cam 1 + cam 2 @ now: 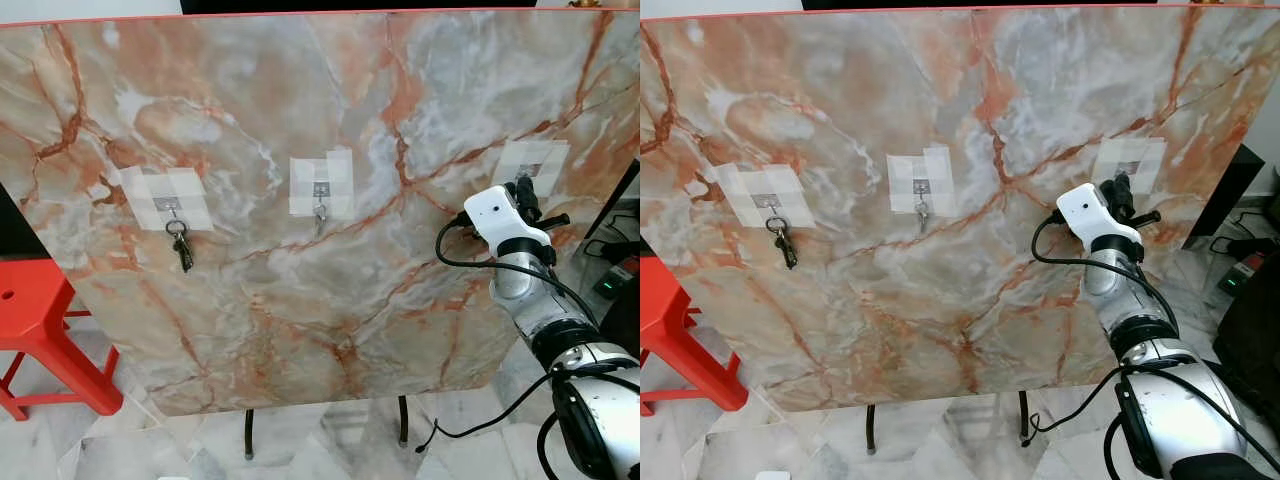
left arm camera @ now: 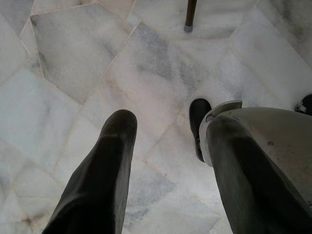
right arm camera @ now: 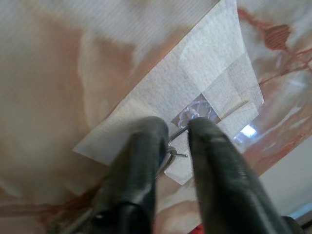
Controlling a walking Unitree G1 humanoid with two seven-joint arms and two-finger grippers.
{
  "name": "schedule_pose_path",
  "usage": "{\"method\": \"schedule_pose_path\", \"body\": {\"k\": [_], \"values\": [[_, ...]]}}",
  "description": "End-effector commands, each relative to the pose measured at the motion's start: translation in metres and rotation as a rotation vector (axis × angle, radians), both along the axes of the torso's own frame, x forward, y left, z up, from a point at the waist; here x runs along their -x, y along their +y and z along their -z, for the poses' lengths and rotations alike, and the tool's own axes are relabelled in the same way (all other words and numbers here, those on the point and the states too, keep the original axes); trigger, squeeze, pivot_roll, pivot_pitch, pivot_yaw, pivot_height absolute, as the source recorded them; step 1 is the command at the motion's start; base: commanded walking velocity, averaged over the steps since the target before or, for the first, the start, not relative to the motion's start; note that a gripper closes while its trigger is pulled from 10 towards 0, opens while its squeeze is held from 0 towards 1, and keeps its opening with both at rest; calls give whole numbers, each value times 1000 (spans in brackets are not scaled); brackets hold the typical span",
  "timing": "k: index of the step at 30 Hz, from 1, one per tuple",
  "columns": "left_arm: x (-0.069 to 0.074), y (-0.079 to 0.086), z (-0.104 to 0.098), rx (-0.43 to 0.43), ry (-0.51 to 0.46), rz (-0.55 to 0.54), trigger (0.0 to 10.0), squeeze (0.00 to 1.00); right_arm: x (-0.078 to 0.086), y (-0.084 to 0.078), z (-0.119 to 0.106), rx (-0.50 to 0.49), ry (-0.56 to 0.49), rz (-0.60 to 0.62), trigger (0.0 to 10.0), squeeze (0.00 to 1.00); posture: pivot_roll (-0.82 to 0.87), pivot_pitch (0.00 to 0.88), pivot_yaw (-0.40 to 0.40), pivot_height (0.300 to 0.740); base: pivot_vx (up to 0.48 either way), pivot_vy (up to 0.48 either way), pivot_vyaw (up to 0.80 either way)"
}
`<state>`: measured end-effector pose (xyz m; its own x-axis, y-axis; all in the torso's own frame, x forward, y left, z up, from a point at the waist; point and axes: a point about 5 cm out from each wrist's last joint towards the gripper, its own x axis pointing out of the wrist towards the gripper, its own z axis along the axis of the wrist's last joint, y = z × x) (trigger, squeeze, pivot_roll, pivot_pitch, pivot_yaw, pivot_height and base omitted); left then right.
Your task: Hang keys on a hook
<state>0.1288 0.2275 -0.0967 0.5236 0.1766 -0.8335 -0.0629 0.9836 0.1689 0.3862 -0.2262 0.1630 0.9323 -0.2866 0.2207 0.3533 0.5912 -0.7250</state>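
Right gripper [image 3: 178, 131] is pressing up against the taped hook [image 3: 194, 113] on the marble board [image 1: 300, 120], fingers slightly open, a key ring [image 3: 171, 148] on the hook. Left gripper [image 2: 165, 131] is dangling, jaws spread.

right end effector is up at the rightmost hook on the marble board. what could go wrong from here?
1. In the right wrist view the right end effector pinches a thin key ring just short of the right hook; releasing now would likely drop it.
2. That hook is only held by tape on the board; pushing could peel it.
3. The fingers block the ring, so alignment is hard to check.
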Motion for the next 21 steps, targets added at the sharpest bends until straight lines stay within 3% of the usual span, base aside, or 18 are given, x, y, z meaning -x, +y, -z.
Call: {"method": "schedule_pose_path", "body": {"k": [1, 2, 3, 7, 9, 14, 15, 20, 21], "values": [[3, 2, 1, -3, 18, -4, 10000, 0, -1, 6, -1, -34, -15, -28, 10000, 1000, 74, 0, -9, 740, 0, 0, 0], [3, 2, 1, -4, 18, -4, 10000, 0, -1, 9, 0, -71, -19, -52, 10000, 365, 74, 0, -9, 740, 0, 0, 0], [4, 2, 1, -4, 18, -4, 10000, 0, 0, 11, 2, -94, -21, -68, 10000, 0, 74, 0, -9, 740, 0, 0, 0], [4, 3, 1, -4, 19, -3, 10000, 0, 2, 17, 7, -189, -41, -96, 10000, 0, 73, 0, -14, 740, 0, 0, 0], [4, 3, 1, -3, 19, -7, 10000, 0, 16, 25, 27, -344, -112, -94, 10000, 0, 74, 0, -18, 740, 0, 0, 0], [5, 3, 1, 0, 21, -5, 10000, 0, 38, 32, 53, -411, -128, -112, 10000, 0, 57, 0, -13, 740, 0, 0, 0], [5, 2, 1, 1, 25, 4, 10000, 0, 54, 40, 74, -473, -70, -132, 10000, 0, 43, 0, -11, 740, 0, 0, 0], [5, 2, 2, 2, 28, 12, 10000, 0, 88, 49, 128, -598, 166, -156, 10000, 0, 21, 0, -13, 740, 0, 0, 0], [5, 2, 2, 2, 28, 16, 10000, 0, 105, 44, 157, -760, 291, -74, 10000, 0, 22, 0, -15, 740, 0, 0, 0]]}}
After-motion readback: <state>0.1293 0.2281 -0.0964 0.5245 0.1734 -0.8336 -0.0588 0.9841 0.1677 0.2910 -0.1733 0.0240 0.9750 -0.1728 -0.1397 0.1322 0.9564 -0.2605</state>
